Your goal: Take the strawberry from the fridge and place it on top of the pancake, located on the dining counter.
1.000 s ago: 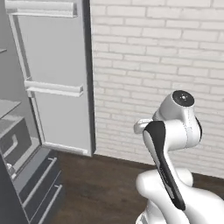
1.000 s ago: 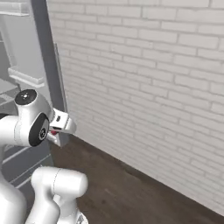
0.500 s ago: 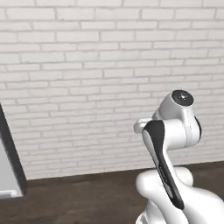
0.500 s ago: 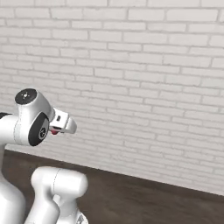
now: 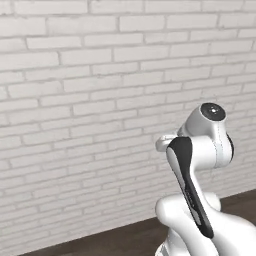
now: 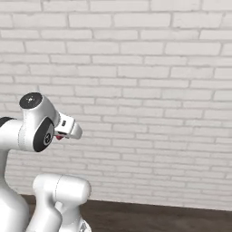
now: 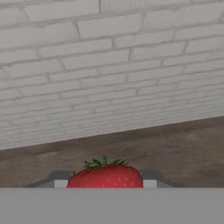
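Pincer: my pincer (image 7: 105,186) is closed on the strawberry (image 7: 105,176); in the hand view the two dark tips sit tight against its left and right sides.
Strawberry: red body, green cap on top in the hand view, wedged between the tips at the bottom of that view. In the right base view I see a speck of red (image 6: 59,136) tucked under the hand, near the arm's wrist.
Arm: folded up close to the base, hand carried high above the floor (image 7: 131,148).
Surroundings: I see a white brick wall (image 5: 90,100) ahead and a strip of dark wood floor at its foot. Fridge, pancake and tabletop are nowhere I can point to, so I judge I am in transit between them.
Risk, slip: the berry is small, round and likely soft; a jolt from the base could roll it out of the tips. From this height it would drop to the floor and probably be lost.
Risk, crush: squeezing harder to guard against that could bruise it or squirt it sideways.
Risk, wall: the wall looks close in front; a wide swing of the arm here could clip it.
Risk, placing: I cannot see the target, so any lowering now would be blind.
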